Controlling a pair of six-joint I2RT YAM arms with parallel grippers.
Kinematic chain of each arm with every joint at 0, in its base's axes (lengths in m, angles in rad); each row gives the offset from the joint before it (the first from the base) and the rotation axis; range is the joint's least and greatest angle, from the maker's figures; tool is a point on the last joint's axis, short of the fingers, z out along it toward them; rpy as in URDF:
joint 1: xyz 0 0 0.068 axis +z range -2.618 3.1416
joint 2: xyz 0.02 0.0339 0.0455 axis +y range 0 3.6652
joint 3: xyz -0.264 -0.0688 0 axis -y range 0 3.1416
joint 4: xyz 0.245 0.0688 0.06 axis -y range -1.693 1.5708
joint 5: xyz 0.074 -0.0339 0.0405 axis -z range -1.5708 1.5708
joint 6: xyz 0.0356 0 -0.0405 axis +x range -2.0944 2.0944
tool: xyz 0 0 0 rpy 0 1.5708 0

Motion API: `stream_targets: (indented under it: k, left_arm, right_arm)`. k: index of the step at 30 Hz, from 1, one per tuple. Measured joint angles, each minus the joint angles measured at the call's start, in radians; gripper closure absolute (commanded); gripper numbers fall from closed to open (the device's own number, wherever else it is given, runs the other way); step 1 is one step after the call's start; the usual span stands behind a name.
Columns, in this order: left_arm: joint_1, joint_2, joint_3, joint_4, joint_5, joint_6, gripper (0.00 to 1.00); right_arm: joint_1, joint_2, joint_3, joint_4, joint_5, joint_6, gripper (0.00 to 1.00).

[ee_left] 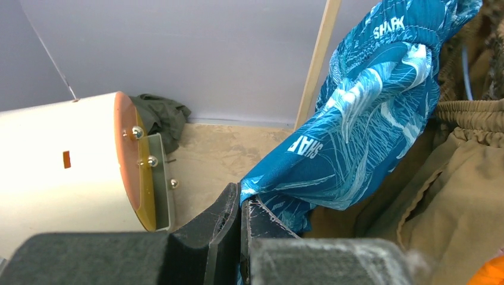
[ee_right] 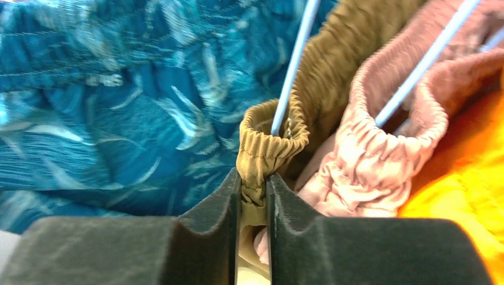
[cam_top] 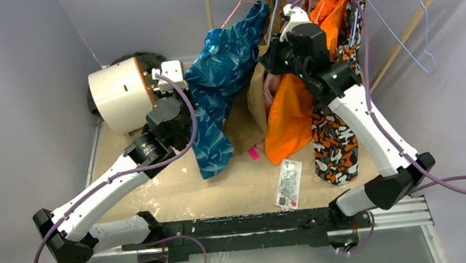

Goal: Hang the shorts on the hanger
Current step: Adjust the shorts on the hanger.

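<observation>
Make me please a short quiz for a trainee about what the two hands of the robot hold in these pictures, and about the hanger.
1. True or false: the left hand is shut on the blue shorts.
2. What does the right hand pinch? A. the orange cloth. B. the brown waistband. C. a light blue wire.
3. In the top view, what colour is the hanger just above the blue shorts?
Key: 1 true; 2 B; 3 pink-red.
</observation>
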Motion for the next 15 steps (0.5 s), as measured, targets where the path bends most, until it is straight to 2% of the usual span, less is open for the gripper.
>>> stream_targets:
  k: [4,7,13,15]
  left_arm:
    - [0.0,-0.002,-0.005,0.002,0.01,0.019,1.0]
    - [0.001,0.0,-0.018,0.001,0.016,0.02,1.0]
    - [0.001,0.023,-0.038,0.006,0.048,0.004,1.0]
    - [0.001,0.031,-0.048,0.011,0.089,-0.014,0.95]
  right_arm:
    - [0.0,-0.023,0.001,-0.064,0.084,-0.029,0.9]
    - [0.0,-0.047,0.002,-0.102,0.128,-0.051,0.91]
    - [0.0,-0.114,0.003,-0.151,0.163,-0.087,0.85]
    - [-0.001,-0.128,0.003,-0.154,0.156,-0.092,0.79]
